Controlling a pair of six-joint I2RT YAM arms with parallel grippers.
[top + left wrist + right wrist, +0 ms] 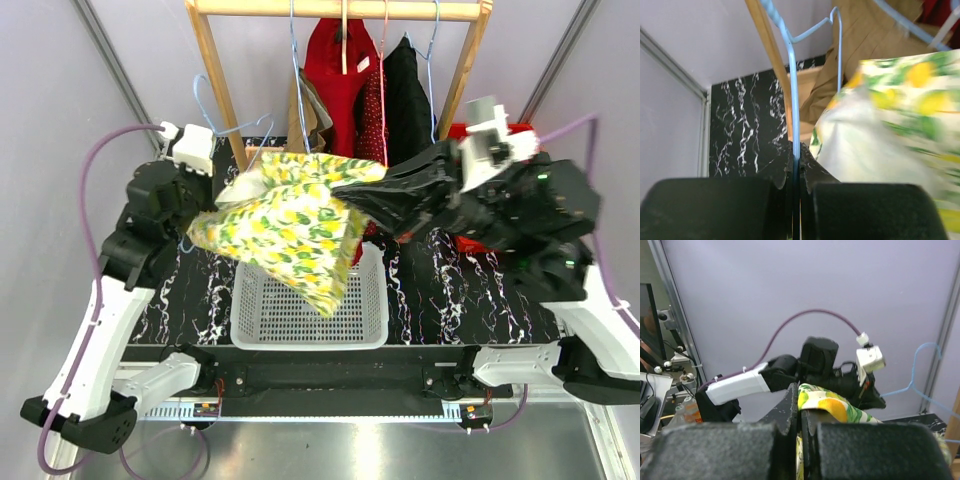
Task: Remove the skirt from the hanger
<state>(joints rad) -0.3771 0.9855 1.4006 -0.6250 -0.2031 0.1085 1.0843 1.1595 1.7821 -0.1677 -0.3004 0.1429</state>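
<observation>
So the yellow-and-green lemon-print fabric skirt [290, 225] is hanging stretched between both arms

The left gripper [796, 156] is pinching the light-blue wire hanger [792, 75] tight, the skirt is sagging over the white plastic mesh basket [290, 320], and the right gripper [800, 405] is clamping the skirt's edge.

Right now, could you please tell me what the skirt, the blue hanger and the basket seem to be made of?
Skirt: soft matte cloth, lemon-printed; it drapes and folds. Hanger: thin light-blue wire, probably coated metal; slight sheen. Basket: white lattice, likely moulded plastic.
</observation>
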